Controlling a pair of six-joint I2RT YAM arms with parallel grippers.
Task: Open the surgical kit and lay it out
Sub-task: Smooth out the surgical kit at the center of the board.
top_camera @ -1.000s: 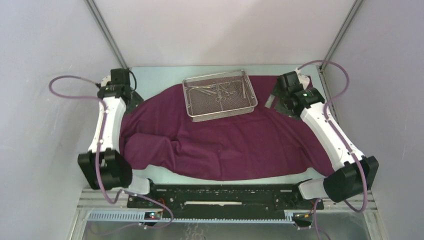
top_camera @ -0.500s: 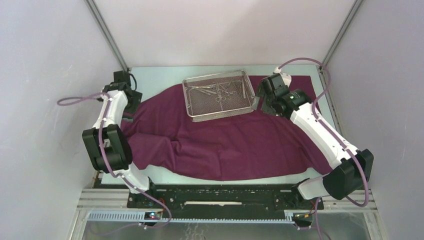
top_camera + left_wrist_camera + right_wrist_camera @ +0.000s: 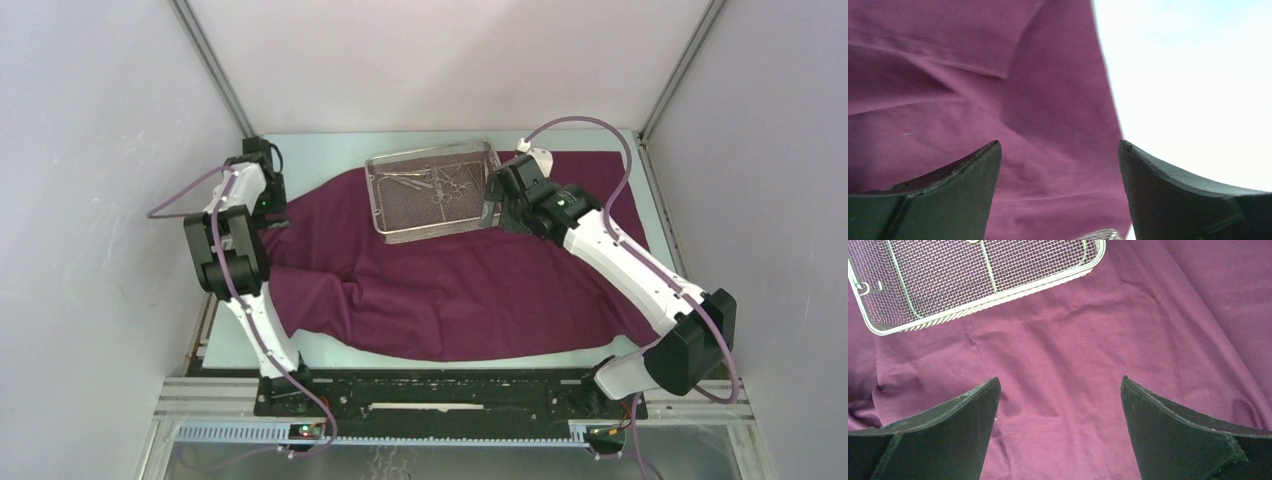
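The right gripper (image 3: 1059, 382) was held with its jaws spread wide and nothing between them, poised over the cloth wrap (image 3: 450, 290) just beside the right end of the wire-mesh tray (image 3: 430, 232). The left gripper (image 3: 1058, 145) was likewise seen spread and empty, above the far left edge of the cloth where it met the bare table (image 3: 320, 150).

The opening step was judged to be largely done. The maroon wrap was found unfolded and spread across most of the table, and the tray stood uncovered on it at the far middle. The cloth was not flat, though: folds were visible along its left side and a ridge ran toward the near middle. The laying out had not been begun. The steel instruments (image 3: 440, 182) were all seen heaped together inside the tray, and none lay on the cloth. Which were scissors, forceps or tweezers could not be told at that size. What was left was judged to be lifting them out one at a time and perhaps smoothing the wrap.

Around the work, pale enclosure walls (image 3: 100, 150) and metal corner posts (image 3: 210, 60) were seen, with purple cables (image 3: 580, 125) looping over both arms. The tray's raised rim and the tangle of thin, overlapping tools were judged to be the main hindrances to a clean pick, and the rumpled folds left less flat room on the left.
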